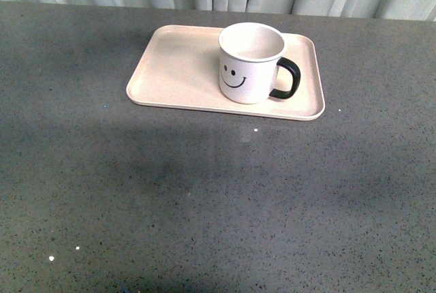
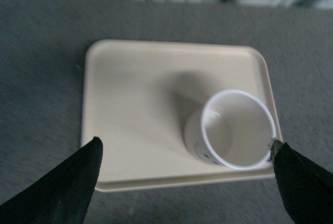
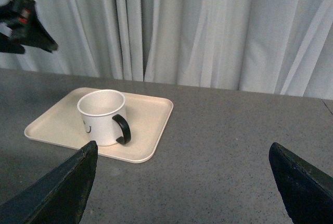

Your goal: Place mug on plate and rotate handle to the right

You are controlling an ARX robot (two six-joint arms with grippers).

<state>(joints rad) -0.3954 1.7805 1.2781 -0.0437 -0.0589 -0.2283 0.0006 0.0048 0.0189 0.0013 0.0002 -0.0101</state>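
Mug (image 1: pixel 251 65) stood upright on the plate (image 1: pixel 177 68), on the half toward our right side and inside the rim, its open mouth up. Handle (image 1: pixel 288 78) pointed to the robot's right, lying along the plate's long axis, which ran crosswise to the robot's front. Left pincer (image 2: pixel 186 148) was spread wide and held nothing. The mug lay ahead of and below it, off-centre in the gap and close to one fingertip, though we could not tell whether it touched. Right pincer (image 3: pixel 183 148) was also wide and empty. The mug sat well ahead of it across bare table (image 1: pixel 204 204), beyond one finger rather than centred, with the handle turned roughly toward this pincer. Neither arm showed in the front view. We judged the left arm the nearer of the two, raised over the plate, and the right arm well apart on the handle's side. By our reading both parts of the task were met, so the coming move called only for drawing the left pincer clear without brushing the rim of the mug. Any correction to the handle would suit the right arm.
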